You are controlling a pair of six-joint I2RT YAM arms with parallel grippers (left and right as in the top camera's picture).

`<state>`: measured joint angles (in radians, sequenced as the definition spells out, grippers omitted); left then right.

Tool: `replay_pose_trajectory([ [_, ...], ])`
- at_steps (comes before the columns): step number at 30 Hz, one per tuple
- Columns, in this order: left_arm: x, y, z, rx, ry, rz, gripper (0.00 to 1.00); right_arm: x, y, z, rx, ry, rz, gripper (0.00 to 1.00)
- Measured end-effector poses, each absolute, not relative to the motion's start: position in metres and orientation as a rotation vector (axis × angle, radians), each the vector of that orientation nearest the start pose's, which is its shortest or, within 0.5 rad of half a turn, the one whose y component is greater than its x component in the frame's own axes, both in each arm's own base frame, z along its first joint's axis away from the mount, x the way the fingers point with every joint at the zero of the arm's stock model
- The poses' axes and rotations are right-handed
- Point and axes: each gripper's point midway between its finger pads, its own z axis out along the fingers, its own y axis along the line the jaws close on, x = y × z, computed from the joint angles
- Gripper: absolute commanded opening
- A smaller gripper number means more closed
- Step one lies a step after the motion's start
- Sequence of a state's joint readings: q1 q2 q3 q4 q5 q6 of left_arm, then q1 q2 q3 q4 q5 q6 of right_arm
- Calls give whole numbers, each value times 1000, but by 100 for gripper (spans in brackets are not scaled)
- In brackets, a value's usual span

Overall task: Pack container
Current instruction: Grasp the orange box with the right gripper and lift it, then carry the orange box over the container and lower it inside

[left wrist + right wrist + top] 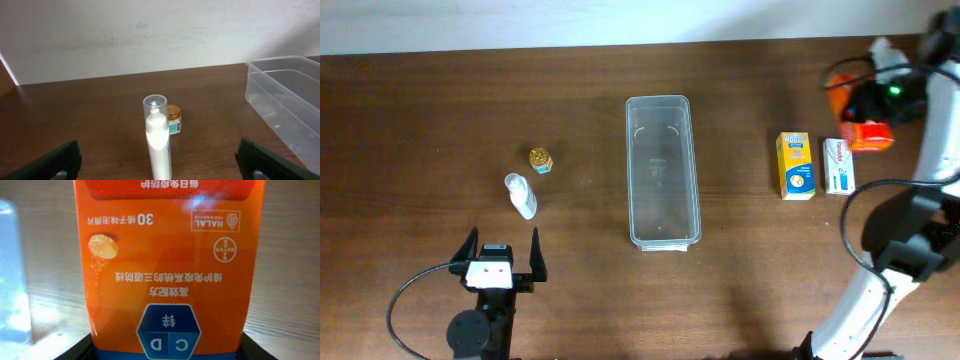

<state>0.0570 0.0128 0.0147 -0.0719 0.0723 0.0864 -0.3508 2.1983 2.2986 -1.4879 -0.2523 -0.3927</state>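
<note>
The clear plastic container [663,172] lies lengthwise at the table's middle with nothing in it; its left end shows in the left wrist view [285,95]. An orange box [867,135] with a blue badge [167,270] hangs at the far right, my right gripper [865,115] [165,347] shut on its sides. My left gripper [500,258] [160,162] stands wide open near the front left. Just ahead of its fingers stands a white bottle [520,195] [158,140]. Beyond the bottle sits a small gold-lidded jar [541,159] [173,119].
A yellow-and-blue box [796,166] and a white box [838,165] lie side by side right of the container. The right arm's cables and base [895,250] take up the right edge. A pale wall runs behind the table.
</note>
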Motion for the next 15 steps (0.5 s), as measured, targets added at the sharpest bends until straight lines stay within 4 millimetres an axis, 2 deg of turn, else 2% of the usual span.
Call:
replay_pose_trajectory([
  [8,246,2,160,79,1639,50,99,454,-22,176,-265,2894,312,56],
  [15,246,2,160,79,1639,50,99,451,58,176,-368,2910,358,56],
])
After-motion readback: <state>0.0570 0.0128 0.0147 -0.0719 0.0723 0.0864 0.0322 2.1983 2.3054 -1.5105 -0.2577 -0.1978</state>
